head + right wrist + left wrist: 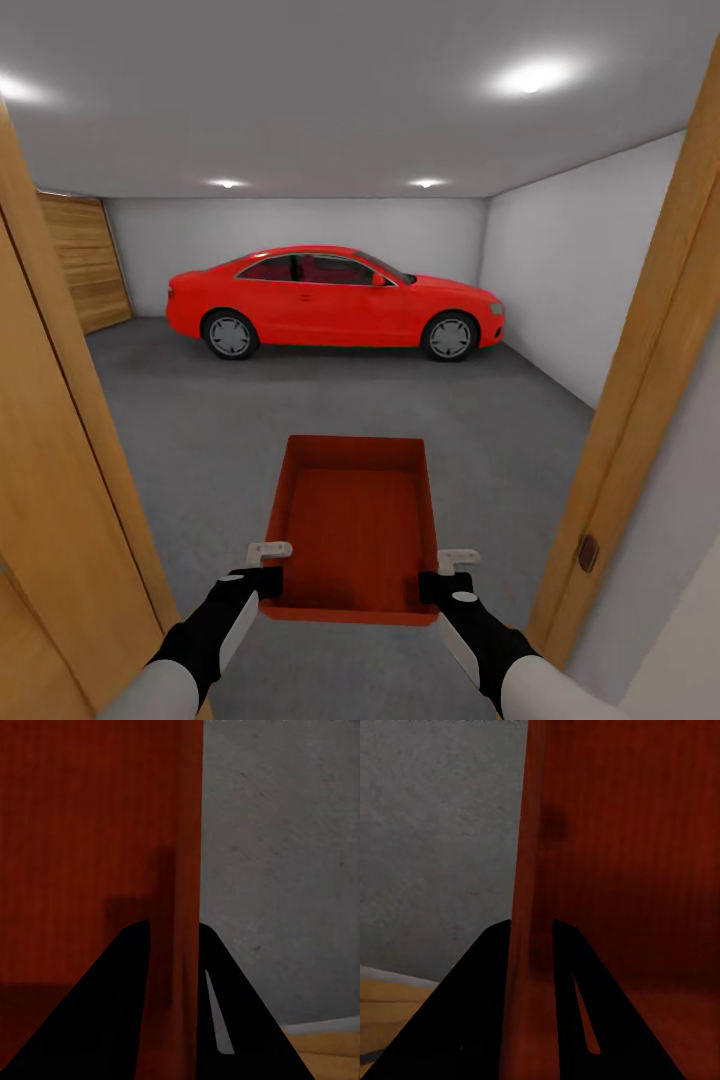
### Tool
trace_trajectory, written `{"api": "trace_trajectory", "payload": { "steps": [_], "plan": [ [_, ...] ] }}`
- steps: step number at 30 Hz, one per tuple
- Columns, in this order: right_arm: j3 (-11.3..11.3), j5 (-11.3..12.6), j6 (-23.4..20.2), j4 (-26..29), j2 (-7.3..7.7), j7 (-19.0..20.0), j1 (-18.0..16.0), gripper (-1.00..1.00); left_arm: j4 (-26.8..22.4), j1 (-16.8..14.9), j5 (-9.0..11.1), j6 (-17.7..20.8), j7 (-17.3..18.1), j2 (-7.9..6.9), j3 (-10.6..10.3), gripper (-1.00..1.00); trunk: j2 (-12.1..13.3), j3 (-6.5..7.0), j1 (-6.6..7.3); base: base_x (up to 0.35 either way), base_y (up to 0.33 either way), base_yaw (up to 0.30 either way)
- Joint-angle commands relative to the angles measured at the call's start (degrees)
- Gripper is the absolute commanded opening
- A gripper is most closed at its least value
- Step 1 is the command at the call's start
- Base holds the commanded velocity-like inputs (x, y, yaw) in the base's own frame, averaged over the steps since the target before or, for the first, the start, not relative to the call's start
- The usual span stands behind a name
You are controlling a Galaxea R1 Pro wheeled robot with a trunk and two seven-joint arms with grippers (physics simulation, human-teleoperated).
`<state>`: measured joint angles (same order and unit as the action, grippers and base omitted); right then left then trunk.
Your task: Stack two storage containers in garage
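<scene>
A: Lower centre of the head view: we carry one bin (pixel 352 528) level between both arms, one side wall each, so it stays flat through the door frame (pixel 60 420).

B: Grips? Left gripper (pixel 262 578) closed on the left wall, right gripper (pixel 438 585) closed on the right wall; both wrist views show fingers straddling the wall.

A: Ahead, grey concrete floor (pixel 200 420), red car (pixel 335 300) mid-frame, white walls. We judge set-down comes next.
</scene>
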<state>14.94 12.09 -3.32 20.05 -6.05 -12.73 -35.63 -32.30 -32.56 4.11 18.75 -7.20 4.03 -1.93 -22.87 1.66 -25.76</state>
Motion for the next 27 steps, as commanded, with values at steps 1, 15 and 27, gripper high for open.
{"api": "trace_trajectory", "payload": {
  "steps": [1,15,27],
  "plan": [
    [-0.4,0.6,1.7,0.3,0.07,0.0,-0.1,-1.00,0.0,0.0,0.3,0.3,-0.6,-0.34,0.5,-1.00,-0.1,-0.03,-0.02,0.021,0.016,0.000],
    [-0.4,0.6,1.6,0.3,0.07,0.0,-0.1,-1.00,0.0,0.0,0.3,0.3,-0.6,-0.34,0.5,-1.00,-0.1,-0.03,-0.02,0.047,0.002,0.000],
    [-0.3,0.6,1.7,0.3,0.07,0.0,-0.1,-1.00,0.1,0.0,0.3,0.3,-0.6,-0.34,0.5,-1.00,-0.1,-0.03,-0.02,0.309,0.000,0.000]
  ]
}}
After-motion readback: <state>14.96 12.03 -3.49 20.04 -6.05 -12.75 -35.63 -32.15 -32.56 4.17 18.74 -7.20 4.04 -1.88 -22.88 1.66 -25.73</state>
